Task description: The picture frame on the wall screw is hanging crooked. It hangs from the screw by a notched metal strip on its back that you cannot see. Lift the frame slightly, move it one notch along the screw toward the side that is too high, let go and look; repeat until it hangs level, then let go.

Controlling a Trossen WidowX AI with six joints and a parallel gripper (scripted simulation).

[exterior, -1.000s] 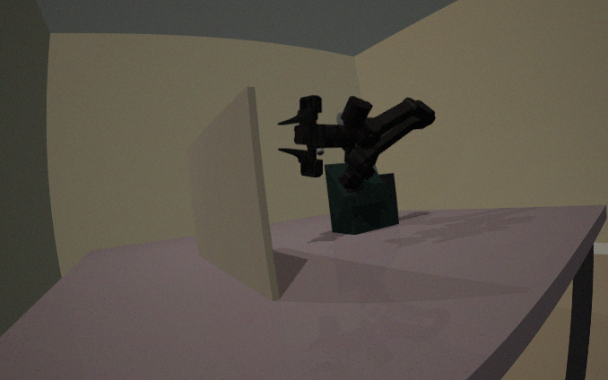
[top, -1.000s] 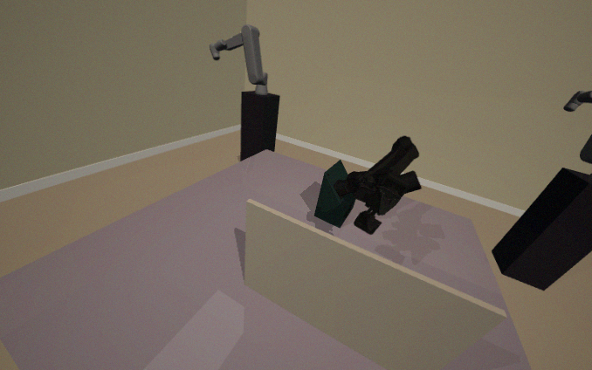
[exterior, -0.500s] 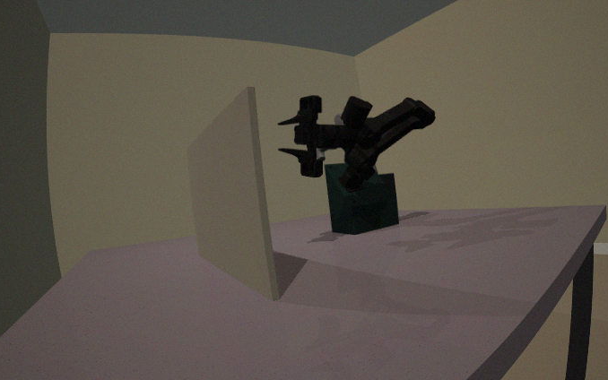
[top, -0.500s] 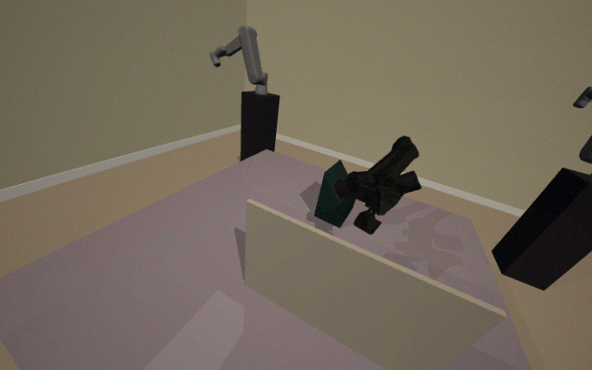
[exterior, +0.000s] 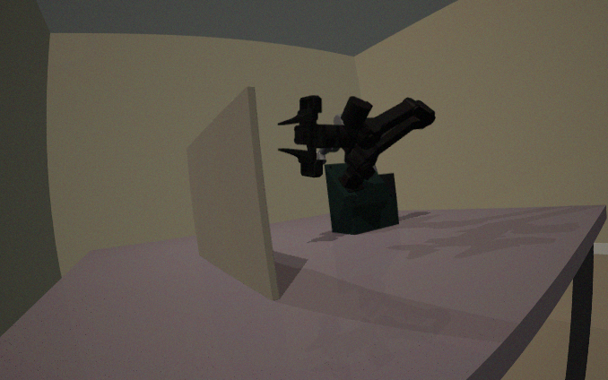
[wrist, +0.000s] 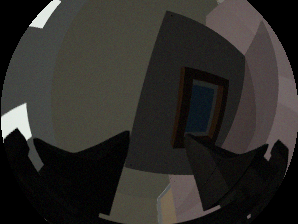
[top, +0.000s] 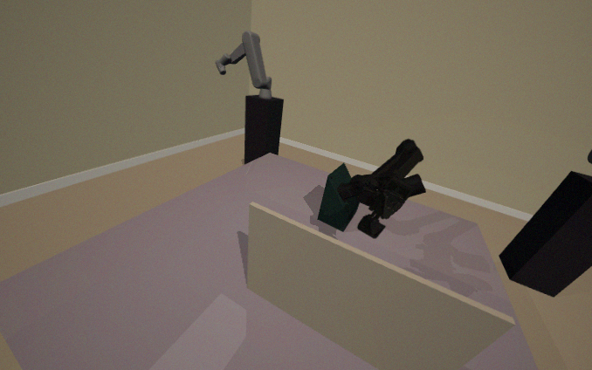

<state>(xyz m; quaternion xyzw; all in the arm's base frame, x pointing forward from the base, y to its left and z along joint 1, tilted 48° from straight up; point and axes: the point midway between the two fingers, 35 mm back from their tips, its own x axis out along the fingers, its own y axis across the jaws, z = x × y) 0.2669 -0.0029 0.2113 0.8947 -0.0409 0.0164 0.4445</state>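
Taking the upright panel (top: 372, 276) (exterior: 226, 198) (wrist: 155, 100) as landmark: the picture frame (wrist: 224, 107), brown around a blue picture, hangs on its arm-facing side. The jaws (exterior: 279, 136) stand parted and empty, apart from the panel and pointing at it. Behind them, away from the panel, the dark arm (top: 388, 183) (exterior: 368, 136) rises from a green block (top: 333, 202) (exterior: 365, 210) on the worktop (top: 128, 276) (exterior: 368, 321).

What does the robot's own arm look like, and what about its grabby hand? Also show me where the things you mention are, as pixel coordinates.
The robot's dark, nearly black jointed arm (top: 397, 161) (exterior: 394, 116) has chunky joints and long links. Its black parallel-jaw gripper (exterior: 279, 136) (wrist: 157, 137) has two pointed, wedge-shaped fingers. I can't make out any markings.
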